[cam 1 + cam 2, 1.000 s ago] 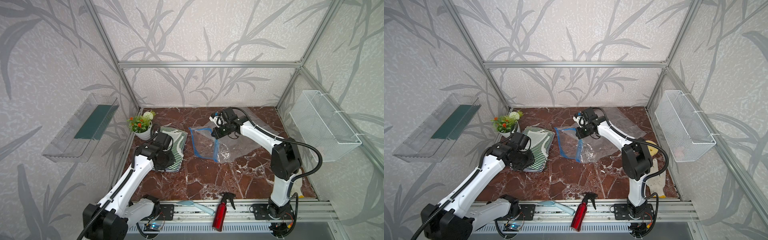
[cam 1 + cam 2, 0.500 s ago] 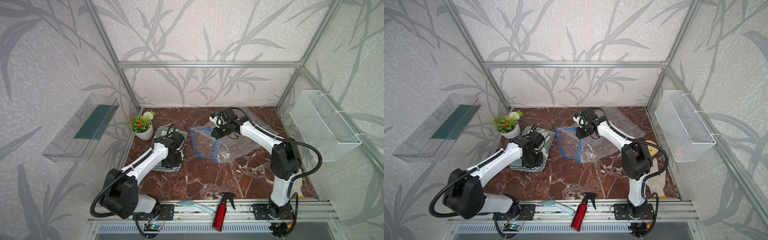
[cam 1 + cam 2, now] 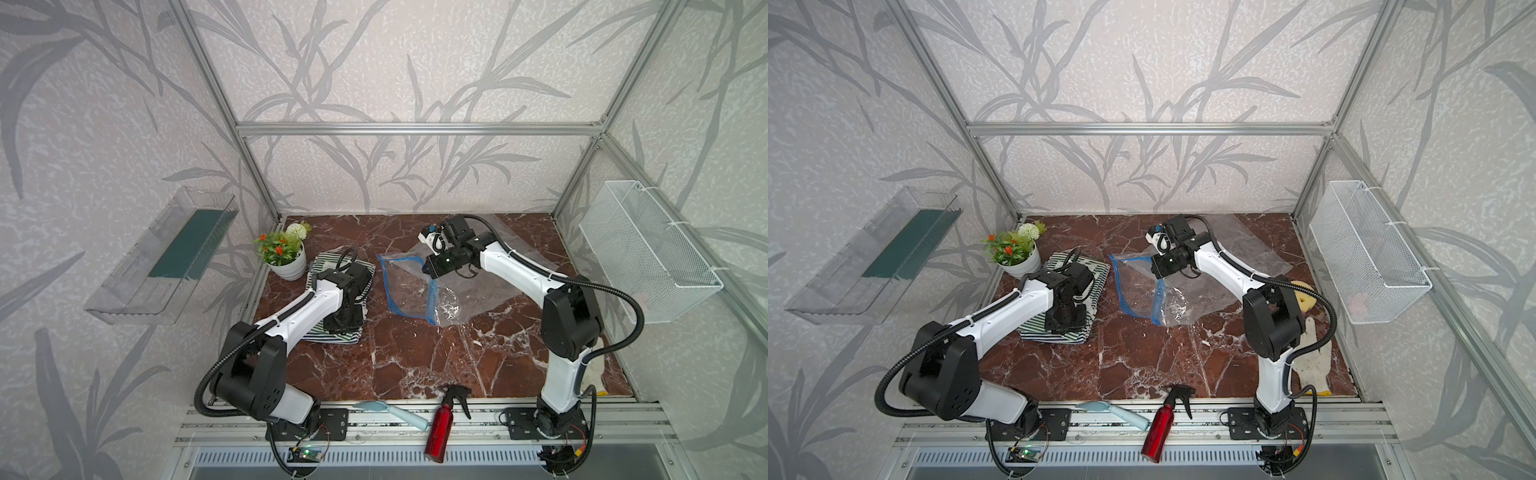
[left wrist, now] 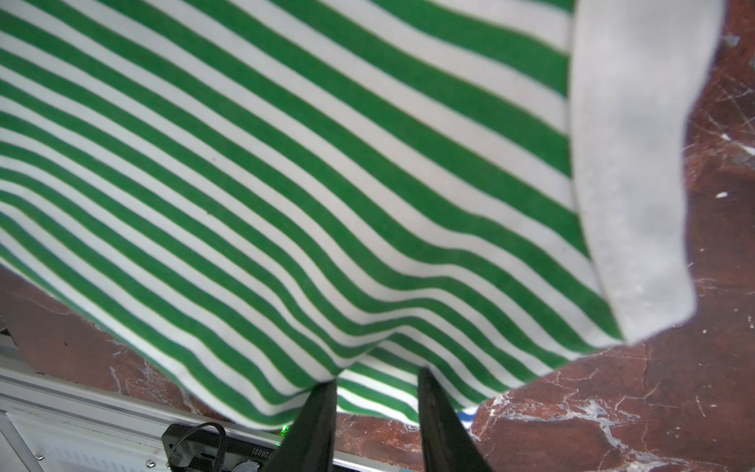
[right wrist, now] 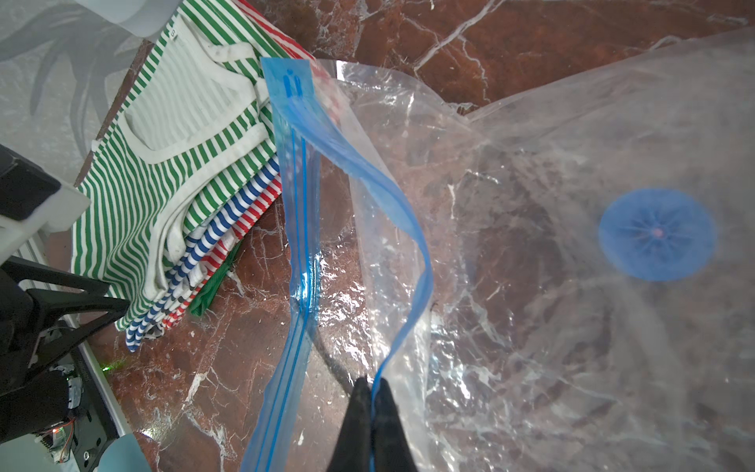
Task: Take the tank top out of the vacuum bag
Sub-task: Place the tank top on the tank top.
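1. Pinching tight, the right gripper (image 5: 371, 386) is closed on the upper lip of the blue zip strip (image 5: 392, 196), so that the mouth of the vacuum bag (image 5: 531, 184) is held raised and gaping.
2. Nothing but the marble table (image 3: 415, 353) is seen through the clear plastic. The bag looks emptied, with its round blue valve (image 5: 657, 235) lying flat.
3. The green-striped tank top (image 4: 286, 163) is found outside the bag. It is laid on top of a pile of striped tops (image 5: 228, 216), just beside the bag's mouth and next to the flower pot (image 3: 286, 268).
4. The left gripper (image 4: 376, 374) is poised at that top's edge, jaws partly parted and cloth puckered at the tips. Whether any cloth is pinched cannot be told.
5. Judged from this, the taking-out is done and the letting-go is in hand. A clean lift away is called for, lest a snagged fold be dragged off the pile.
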`<control>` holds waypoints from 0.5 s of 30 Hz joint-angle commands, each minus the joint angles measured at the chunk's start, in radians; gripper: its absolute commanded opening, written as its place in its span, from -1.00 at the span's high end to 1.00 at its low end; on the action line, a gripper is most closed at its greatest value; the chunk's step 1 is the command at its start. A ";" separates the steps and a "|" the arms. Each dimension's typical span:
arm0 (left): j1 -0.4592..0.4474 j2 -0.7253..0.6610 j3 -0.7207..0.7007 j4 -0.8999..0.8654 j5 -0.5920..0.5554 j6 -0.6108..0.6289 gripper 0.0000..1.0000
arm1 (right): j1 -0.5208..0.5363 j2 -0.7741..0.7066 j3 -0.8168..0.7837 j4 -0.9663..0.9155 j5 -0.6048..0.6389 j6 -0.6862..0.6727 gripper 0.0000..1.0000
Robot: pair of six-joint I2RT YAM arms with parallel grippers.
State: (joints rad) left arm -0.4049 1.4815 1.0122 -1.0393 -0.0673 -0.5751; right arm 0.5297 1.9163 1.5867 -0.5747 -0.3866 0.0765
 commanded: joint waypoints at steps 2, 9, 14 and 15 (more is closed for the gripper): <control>0.001 -0.006 -0.012 0.003 0.011 0.009 0.28 | 0.004 0.005 0.019 -0.024 -0.008 -0.017 0.99; -0.012 -0.086 -0.030 0.023 0.105 0.051 0.28 | 0.004 0.010 0.024 -0.024 -0.014 -0.014 0.99; -0.014 -0.052 -0.042 0.020 0.087 0.061 0.31 | 0.003 0.009 0.023 -0.025 -0.015 -0.014 0.99; -0.013 -0.045 -0.043 0.024 0.087 0.065 0.31 | 0.004 0.009 0.024 -0.026 -0.014 -0.014 0.99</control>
State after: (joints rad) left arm -0.4164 1.4197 0.9840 -1.0119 0.0185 -0.5381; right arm 0.5297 1.9163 1.5867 -0.5747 -0.3870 0.0761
